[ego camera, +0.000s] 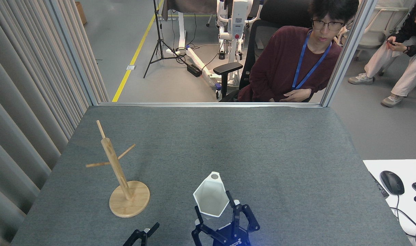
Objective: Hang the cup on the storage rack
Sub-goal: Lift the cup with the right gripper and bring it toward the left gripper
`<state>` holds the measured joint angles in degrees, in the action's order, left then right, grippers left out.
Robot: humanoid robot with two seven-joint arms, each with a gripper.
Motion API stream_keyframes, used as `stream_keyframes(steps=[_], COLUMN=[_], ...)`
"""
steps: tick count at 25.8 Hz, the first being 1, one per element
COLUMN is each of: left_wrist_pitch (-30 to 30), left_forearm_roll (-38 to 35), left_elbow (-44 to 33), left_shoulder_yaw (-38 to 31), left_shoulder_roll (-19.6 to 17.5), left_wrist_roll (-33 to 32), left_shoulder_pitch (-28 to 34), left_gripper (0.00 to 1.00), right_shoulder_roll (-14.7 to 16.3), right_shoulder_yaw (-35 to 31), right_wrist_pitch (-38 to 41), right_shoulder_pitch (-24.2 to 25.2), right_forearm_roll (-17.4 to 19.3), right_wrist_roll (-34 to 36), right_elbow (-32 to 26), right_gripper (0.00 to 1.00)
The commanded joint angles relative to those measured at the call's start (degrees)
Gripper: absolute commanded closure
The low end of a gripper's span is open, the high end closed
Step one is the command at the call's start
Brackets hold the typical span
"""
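The white faceted cup (pixel 211 200) hangs above the table's front middle, mouth facing me and its small loop handle on the far side. My right gripper (pixel 213 205), dark with a blue glow below, comes up from the bottom edge and is shut on the cup, one finger on each side of the body. The bamboo storage rack (pixel 115 163) stands upright at the left on its round disc base (pixel 134 205), with three thin bare pegs. It is well to the left of the cup. My left gripper (pixel 145 231) peeks in at the bottom edge, its fingers spread with nothing between them.
The grey felt table (pixel 262 153) ends at a metal rail at the back. A seated person (pixel 293 65) is just behind that rail. Curtains (pixel 26 102) line the left side. A white desk with a mouse (pixel 392 182) adjoins the table at the right.
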<state>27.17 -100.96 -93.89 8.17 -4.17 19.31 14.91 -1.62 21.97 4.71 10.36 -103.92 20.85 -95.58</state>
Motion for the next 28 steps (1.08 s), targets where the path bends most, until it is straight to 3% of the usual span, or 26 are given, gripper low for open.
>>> stream_keyframes(steps=[1,27,28], left_wrist_pitch=[0.16,3.33,3.24], left_forearm_roll=[-0.37,-0.2,-0.29], left_elbow=[0.02,-2.27,-2.36], left_shoulder_yaw=[0.53,0.88,0.88], left_shoulder_roll=[0.13,1.44,1.53], left_wrist_roll=[-0.15,-0.06,0.03], left_shoulder_pitch=[-1.37,-3.04,-3.04], left_gripper=[0.0,0.0,0.1], right_shoulder_roll=[-0.14,-0.31,-0.22], right_shoulder_yaw=[3.95,12.83,12.83], right_wrist_pitch=[-1.2,-3.22,-3.22], right_shoulder_pitch=[1.59,1.68,1.68], right_forearm_roll=[-2.17,-6.83,-6.83], right_wrist_roll=[0.6,2.09,2.09], right_elbow=[0.04,4.35,4.35], right_gripper=[0.7,0.7,0.7])
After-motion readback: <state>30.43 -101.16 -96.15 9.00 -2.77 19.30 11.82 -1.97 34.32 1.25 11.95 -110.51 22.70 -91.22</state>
